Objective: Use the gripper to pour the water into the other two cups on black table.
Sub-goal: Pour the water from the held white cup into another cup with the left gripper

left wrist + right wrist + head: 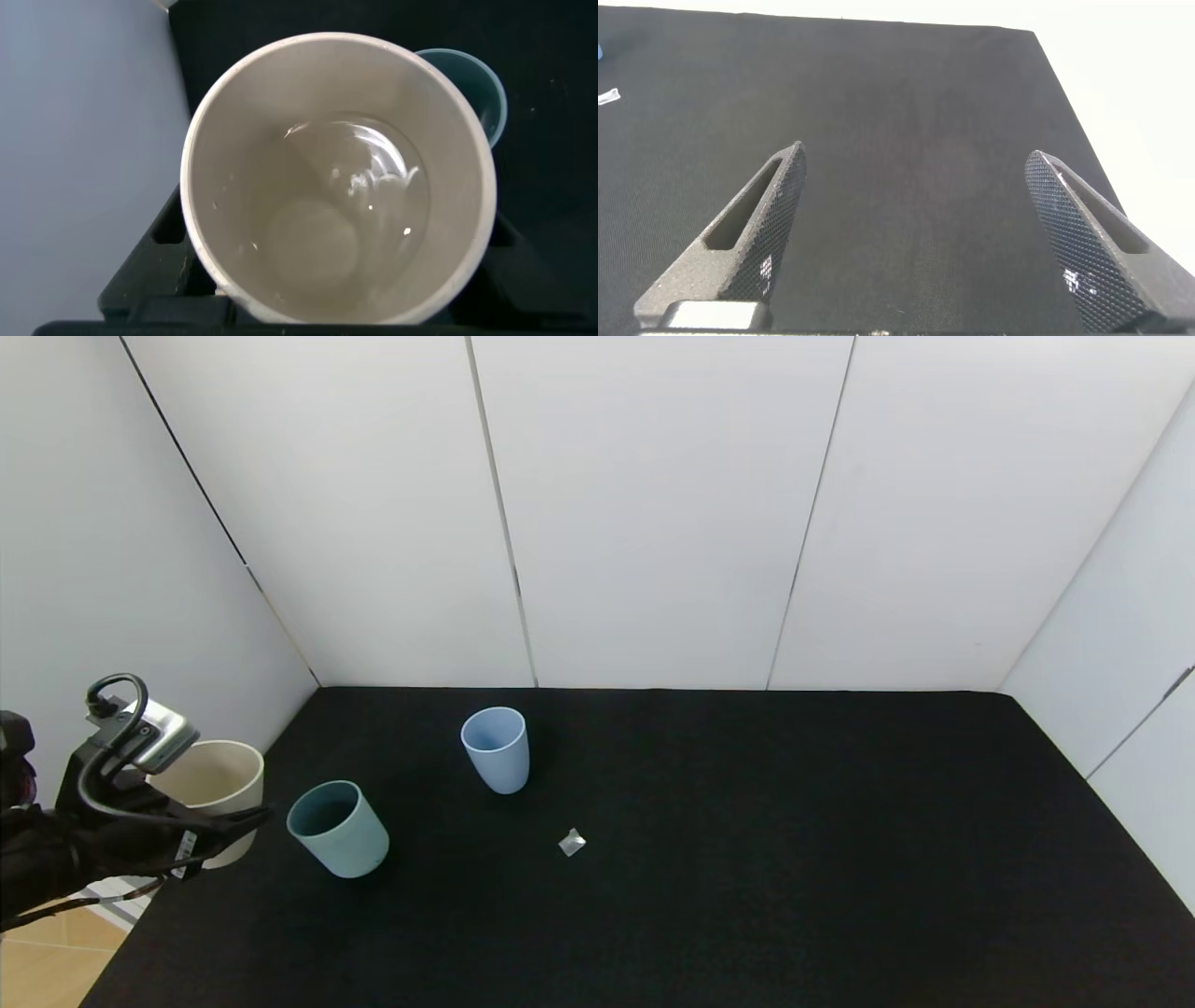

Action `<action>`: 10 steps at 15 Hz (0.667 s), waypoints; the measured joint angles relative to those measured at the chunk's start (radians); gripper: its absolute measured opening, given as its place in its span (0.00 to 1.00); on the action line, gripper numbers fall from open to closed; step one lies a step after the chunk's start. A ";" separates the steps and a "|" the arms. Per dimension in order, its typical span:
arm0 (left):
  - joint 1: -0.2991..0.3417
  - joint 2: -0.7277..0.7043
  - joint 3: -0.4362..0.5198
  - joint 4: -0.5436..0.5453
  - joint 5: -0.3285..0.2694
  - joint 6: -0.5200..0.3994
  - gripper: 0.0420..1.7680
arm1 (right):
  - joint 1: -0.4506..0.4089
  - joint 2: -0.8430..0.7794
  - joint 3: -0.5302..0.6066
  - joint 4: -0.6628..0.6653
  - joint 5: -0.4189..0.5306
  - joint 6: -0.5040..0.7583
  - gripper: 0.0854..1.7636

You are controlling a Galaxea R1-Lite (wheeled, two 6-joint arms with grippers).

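Just right of left pincer point(245, 819): teal cup point(338, 828)

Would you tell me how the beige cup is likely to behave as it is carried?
The beige cup holds shallow water, so probably light but sloshy. The left gripper grips its smooth wall; slipping seems possible.

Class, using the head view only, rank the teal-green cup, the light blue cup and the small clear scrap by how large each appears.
1. Teal-green cup: largest, though it stands nearer the camera, so true size is unsure.
2. Light blue cup: slightly smaller.
3. Clear scrap: by far the smallest.
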 joint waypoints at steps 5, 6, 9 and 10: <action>-0.004 0.042 -0.037 0.014 0.010 0.092 0.72 | 0.000 0.000 0.000 0.000 0.000 0.000 0.97; -0.004 0.045 -0.043 0.033 0.018 0.110 0.72 | 0.000 0.000 0.000 0.000 0.000 0.000 0.97; -0.004 0.050 -0.059 0.056 0.048 0.156 0.72 | 0.000 0.000 0.000 0.000 0.000 0.000 0.97; -0.004 0.051 -0.060 0.057 0.049 0.158 0.72 | 0.000 0.000 0.000 0.000 0.000 0.000 0.97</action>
